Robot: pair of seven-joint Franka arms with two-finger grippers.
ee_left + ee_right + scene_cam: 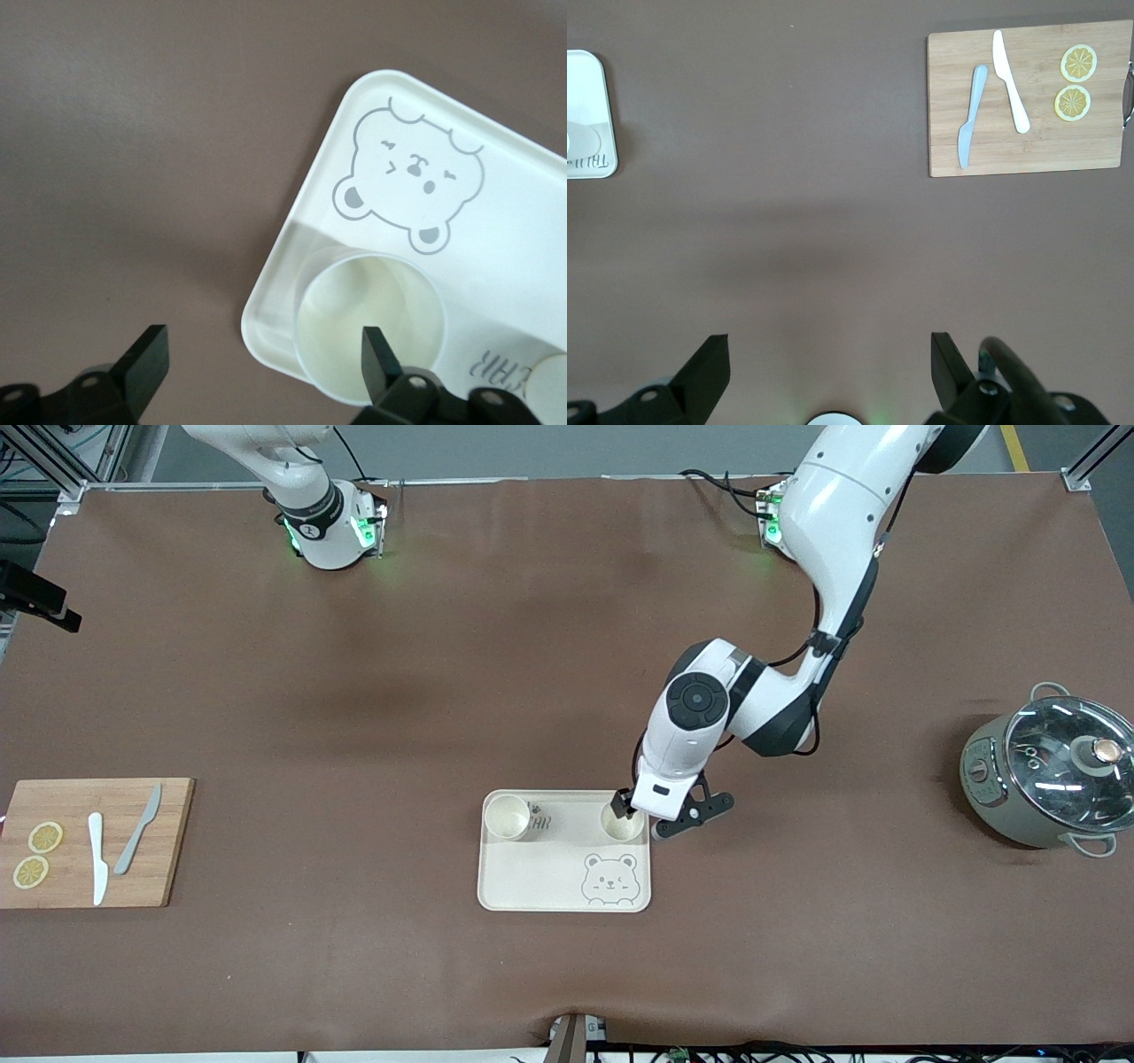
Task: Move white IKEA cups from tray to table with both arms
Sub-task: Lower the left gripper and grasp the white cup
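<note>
Two white IKEA cups stand upright on the cream bear-printed tray [564,868], along its edge farther from the front camera. One cup [508,816] is at the corner toward the right arm's end. The other cup [623,822] is at the corner toward the left arm's end. My left gripper [641,819] is low over that cup [368,323] and open [261,354]: one finger [376,354] is over the cup's mouth, the other [146,363] over bare table beside the tray [496,230]. My right gripper [824,363] is open and empty, high over the table near its base.
A wooden cutting board [93,841] with two lemon slices and two knives lies at the right arm's end; it also shows in the right wrist view [1028,97]. A grey pot with a glass lid [1050,779] stands at the left arm's end.
</note>
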